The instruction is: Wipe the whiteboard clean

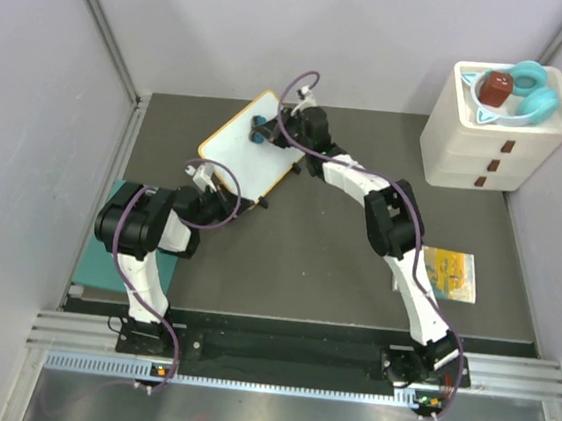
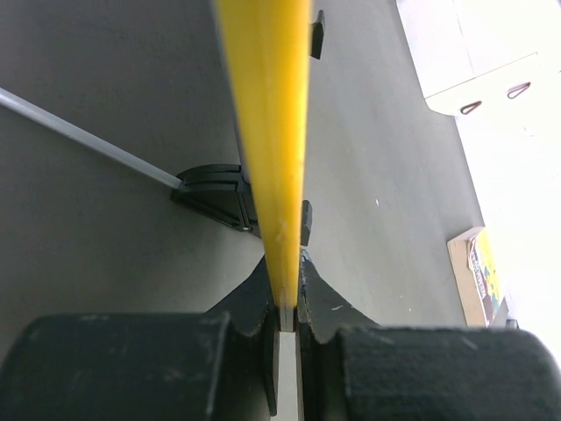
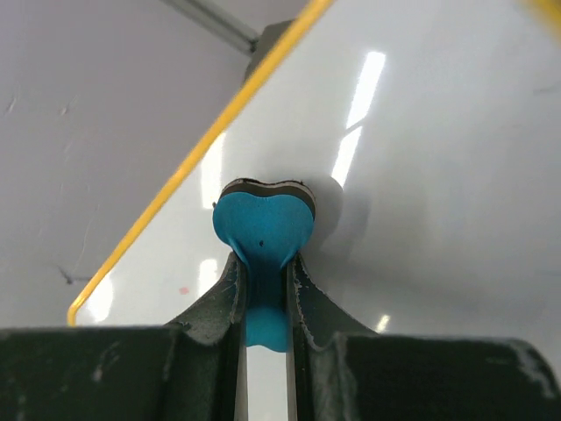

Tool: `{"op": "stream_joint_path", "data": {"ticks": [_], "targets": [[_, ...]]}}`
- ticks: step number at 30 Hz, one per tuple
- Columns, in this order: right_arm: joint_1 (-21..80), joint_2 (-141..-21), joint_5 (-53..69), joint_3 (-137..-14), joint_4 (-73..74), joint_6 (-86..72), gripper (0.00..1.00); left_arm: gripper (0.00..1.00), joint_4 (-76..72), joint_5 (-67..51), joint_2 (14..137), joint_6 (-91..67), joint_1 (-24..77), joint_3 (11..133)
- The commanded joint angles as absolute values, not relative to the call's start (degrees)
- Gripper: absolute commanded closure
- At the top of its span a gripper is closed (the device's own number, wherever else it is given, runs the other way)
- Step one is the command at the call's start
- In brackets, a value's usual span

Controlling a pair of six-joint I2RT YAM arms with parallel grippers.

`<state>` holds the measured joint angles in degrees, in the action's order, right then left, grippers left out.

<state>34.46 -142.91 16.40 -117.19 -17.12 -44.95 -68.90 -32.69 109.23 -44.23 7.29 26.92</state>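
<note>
**Left hand** (image 2: 287, 307): pressed together on the orange rim of the whiteboard (image 1: 250, 152), pinching the board's near edge at its 6 o'clock. Judged purpose: an anchor, so the board neither slides nor tips under rubbing.

**Right hand** (image 3: 263, 294): closed on the stem of a teal, heart-shaped eraser (image 3: 263, 226), whose pad lies against the white face toward the board's 12 o'clock end. Judged purpose: the wiping tool, held square to the surface.

**Whiteboard:** at 11 o'clock of the table (image 1: 335, 267) in the overhead view, turned diagonally, between the two hands. The left wrist sees it edge-on, and its exact tilt cannot be told. The face around the eraser looks clean but for a faint pink speck near the rim. The right arm hides part of the rest.

**Edges:**
- In the right wrist view the rim runs close to the eraser at 10 o'clock, so strokes that way would have little run.
- A black foot (image 2: 219, 197) juts from the board just beside the left hand.
- The side and back walls stand near the board's 9 and 12 o'clock sides.

**Open room:** the widest stretch of table lies from 3 to 6 o'clock of the board.

**Other items, all well apart from the board:**
- White drawer unit (image 1: 494, 142) at 2 o'clock, carrying teal headphones (image 1: 534, 96).
- Picture booklet (image 1: 448, 273) at 4 o'clock.
- Teal mat (image 1: 96, 251) at 8 o'clock, beside the left arm.
</note>
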Motion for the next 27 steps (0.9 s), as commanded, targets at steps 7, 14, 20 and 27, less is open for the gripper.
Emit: {"op": "stream_joint_path", "data": {"ticks": [7, 14, 20, 27], "targets": [[24.61, -138.27, 13.79, -104.69, -15.63, -46.5, 1.0, 1.0, -62.49, -41.75, 109.07, -40.96, 9.93, 24.7], [24.08, -124.83, 16.08, -90.71, -21.27, -41.75, 1.0, 1.0, -62.66, -41.66, 108.72, -41.04, 9.93, 24.52], [23.73, -116.82, 19.33, -89.04, -14.6, -37.98, 1.0, 1.0, -63.98, -42.01, 108.37, -41.4, 9.93, 24.26], [22.15, -110.14, 20.13, -80.78, -14.23, -37.44, 1.0, 1.0, -65.13, -42.54, 106.97, -41.48, 9.93, 23.29]]}}
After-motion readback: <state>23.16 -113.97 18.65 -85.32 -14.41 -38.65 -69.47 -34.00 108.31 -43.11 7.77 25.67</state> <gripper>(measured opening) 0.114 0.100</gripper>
